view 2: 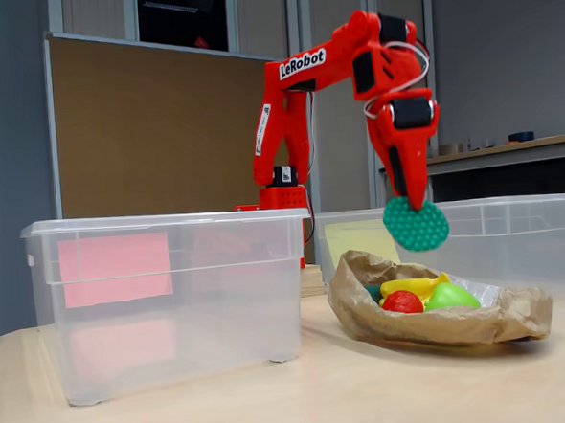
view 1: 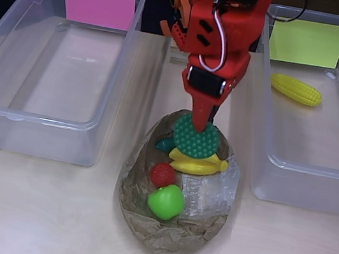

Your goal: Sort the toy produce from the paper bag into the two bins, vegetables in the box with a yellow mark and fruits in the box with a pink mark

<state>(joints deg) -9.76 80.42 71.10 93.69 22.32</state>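
Your gripper (view 2: 415, 203) pinches a bumpy green toy (view 2: 416, 224), lifted above the paper bag (view 2: 433, 323) directly below; next, judge which bin fits.

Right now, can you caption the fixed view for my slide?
Red gripper lifts a bumpy green toy above the paper bag, between the two bins.

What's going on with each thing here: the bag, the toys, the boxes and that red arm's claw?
gripper: fingers shut on the green bumpy toy, held above the bag
green bumpy toy: lifted, clear of the bag
paper bag: open, lying on the table
toy banana, red toy, green apple: in the bag
corn cob: lying in the yellow-marked box
pink-marked box: holds no toys
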